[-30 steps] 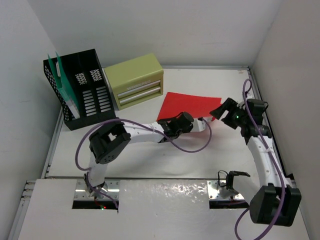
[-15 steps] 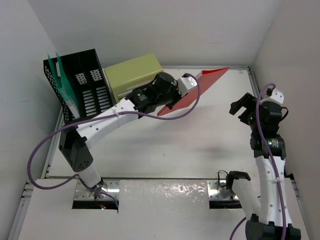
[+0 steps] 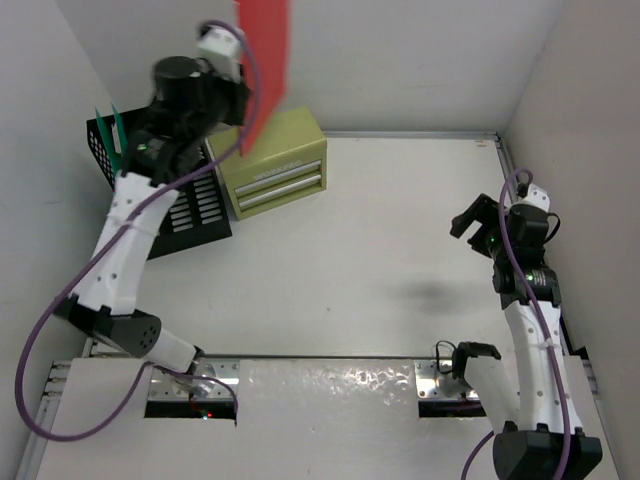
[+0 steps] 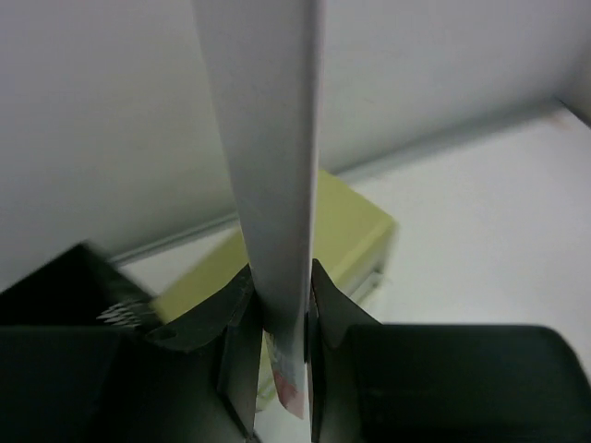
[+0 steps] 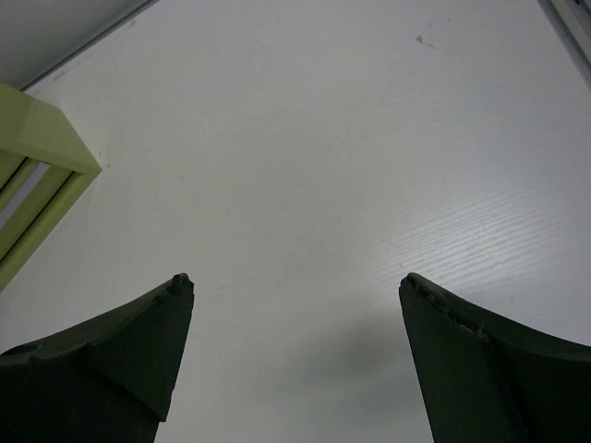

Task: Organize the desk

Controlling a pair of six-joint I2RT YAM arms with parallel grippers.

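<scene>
Changed since a second ago, at 10 o'clock: left gripper up from mid-counter to high above the rack, clamped on the red sheet. No longer flat on the counter at 12 o'clock, that sheet; now hanging upright on edge before the back wall. From the left wrist, seen edge-on as a pale strip pinched between both fingers, with a red corner poking out below. Green dividers upright in the rack's left slot.

Just right of the rack, at 11 o'clock, the drawer box, both drawers shut, unmoved. Then bare white counter through the middle, with a faint shadow at 4 o'clock.

At 3 o'clock, right gripper pulled back from the sheet's right corner toward the right wall, spread wide and holding nothing. From its wrist, both fingers apart over bare counter, a corner of the drawer box at upper left.

Metal rails along the counter's far and right edges. White walls on three sides.
</scene>
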